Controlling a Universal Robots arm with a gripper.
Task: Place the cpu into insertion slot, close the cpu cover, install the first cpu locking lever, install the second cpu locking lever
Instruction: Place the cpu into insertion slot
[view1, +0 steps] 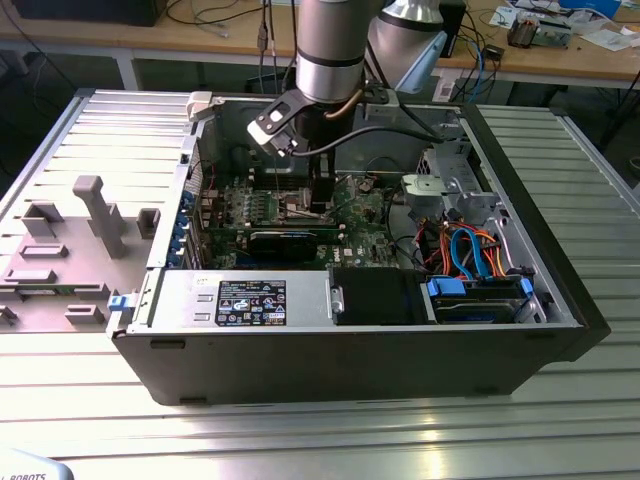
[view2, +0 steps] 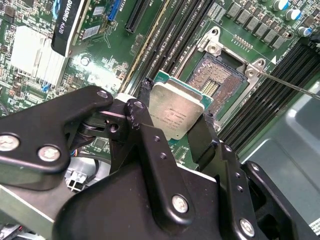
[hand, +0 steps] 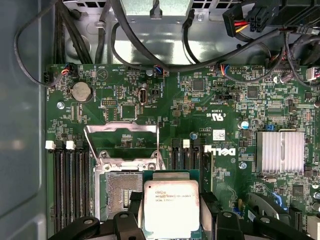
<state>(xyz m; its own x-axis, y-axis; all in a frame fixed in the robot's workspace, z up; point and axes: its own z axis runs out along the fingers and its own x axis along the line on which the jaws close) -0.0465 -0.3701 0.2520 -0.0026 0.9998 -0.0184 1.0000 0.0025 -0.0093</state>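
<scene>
cpu (hand: 170, 207) is clamped in the pincer (view2: 176, 120), one black finger (view2: 142, 107) on each of two opposite edges, metal lid up. It hangs over the green motherboard (hand: 200, 100), not seated. In the first wrist view it overlaps one edge of the insertion slot (hand: 120, 192), and most of the contact field is bare.

The lid has a few lines of engraved print and some smudging. The cpu's near edge is cut off by the picture border in the first wrist view.

cpu cover (hand: 100, 131) is flipped up and open on the slot's far side, with green board visible through its window. A thin metal lever rod (view2: 287, 84) slants off one slot corner, its end cut off by the picture edge.

Black memory slots (hand: 70, 190) flank the slot. Further out on the board:
- coin cell (hand: 81, 91)
- finned heatsink (hand: 280, 151)
- white sticker (hand: 218, 134)
- large white logo lettering next to it

A black graphics card (view2: 70, 25) with white lettering is partly cut off. The pincer body covers much of the board in the second wrist view.

In the exterior view the arm (view1: 330, 50) reaches down into the open PC case (view1: 350, 350), which sits mid-counter (view1: 300, 430), and its wrist blocks the slot area. The power supply label (view1: 252, 302) sits by the case's near wall, with print too small to make out. A grey fixture (view1: 70, 250) sits near the counter's edge on the exterior view's left.
</scene>
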